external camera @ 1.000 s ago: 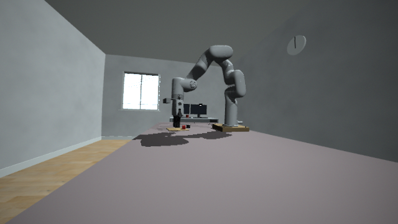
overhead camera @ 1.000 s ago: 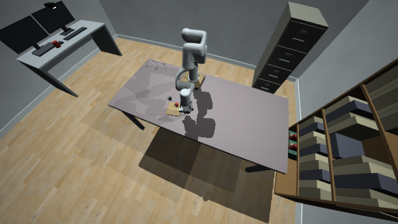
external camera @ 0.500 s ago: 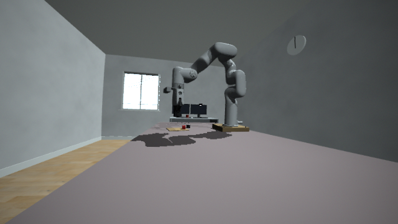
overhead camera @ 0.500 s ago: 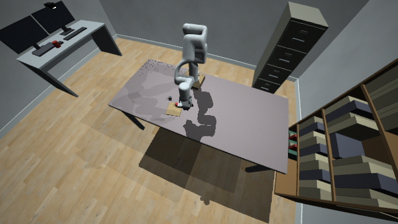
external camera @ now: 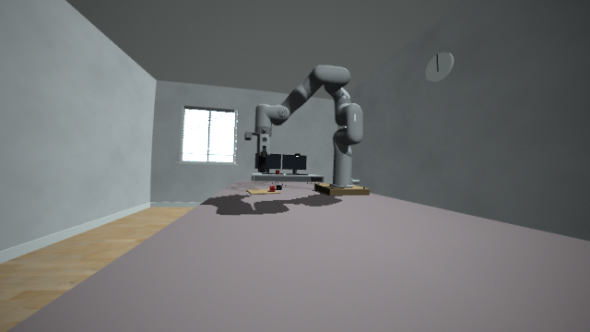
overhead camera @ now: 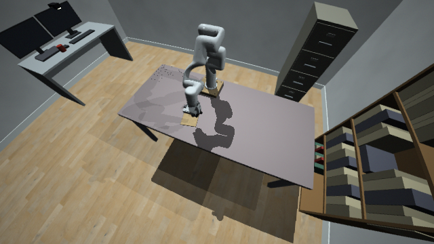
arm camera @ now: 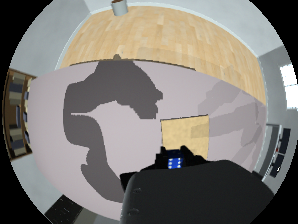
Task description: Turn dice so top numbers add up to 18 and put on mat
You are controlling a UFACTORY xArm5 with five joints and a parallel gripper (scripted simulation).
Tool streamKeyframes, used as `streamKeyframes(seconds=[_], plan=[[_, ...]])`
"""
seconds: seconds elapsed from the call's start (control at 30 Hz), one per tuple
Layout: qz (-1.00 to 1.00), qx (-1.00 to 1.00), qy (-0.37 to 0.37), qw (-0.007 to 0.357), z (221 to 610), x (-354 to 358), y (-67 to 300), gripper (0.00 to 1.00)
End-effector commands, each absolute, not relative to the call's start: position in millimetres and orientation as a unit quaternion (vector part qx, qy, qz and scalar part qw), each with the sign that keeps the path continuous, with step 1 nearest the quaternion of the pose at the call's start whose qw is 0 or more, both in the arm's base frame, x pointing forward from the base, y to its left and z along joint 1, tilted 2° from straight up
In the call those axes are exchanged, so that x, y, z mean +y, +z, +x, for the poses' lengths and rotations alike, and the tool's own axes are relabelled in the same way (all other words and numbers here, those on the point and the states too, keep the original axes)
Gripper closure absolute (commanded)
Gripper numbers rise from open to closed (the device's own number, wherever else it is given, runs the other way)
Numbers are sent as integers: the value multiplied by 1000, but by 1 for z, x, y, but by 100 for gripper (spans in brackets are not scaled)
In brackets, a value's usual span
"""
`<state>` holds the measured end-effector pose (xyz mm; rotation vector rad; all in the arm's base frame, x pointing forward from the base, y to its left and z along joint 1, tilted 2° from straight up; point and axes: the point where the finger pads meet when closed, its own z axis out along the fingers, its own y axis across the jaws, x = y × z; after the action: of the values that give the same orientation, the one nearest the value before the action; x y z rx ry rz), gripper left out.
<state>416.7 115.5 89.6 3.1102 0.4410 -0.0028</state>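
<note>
Top camera high, tilted down across the room; exterior low along the table; wrist above table, all sharing mat.
</note>
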Motion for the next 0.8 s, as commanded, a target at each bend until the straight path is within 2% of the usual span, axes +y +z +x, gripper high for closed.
streamKeyframes(seconds=[0.0,0.13,0.77], plan=[[996,91,0,0,423,72,92,79],[999,54,-2,0,422,43,91,79],[999,54,-2,0,422,44,84,79]])
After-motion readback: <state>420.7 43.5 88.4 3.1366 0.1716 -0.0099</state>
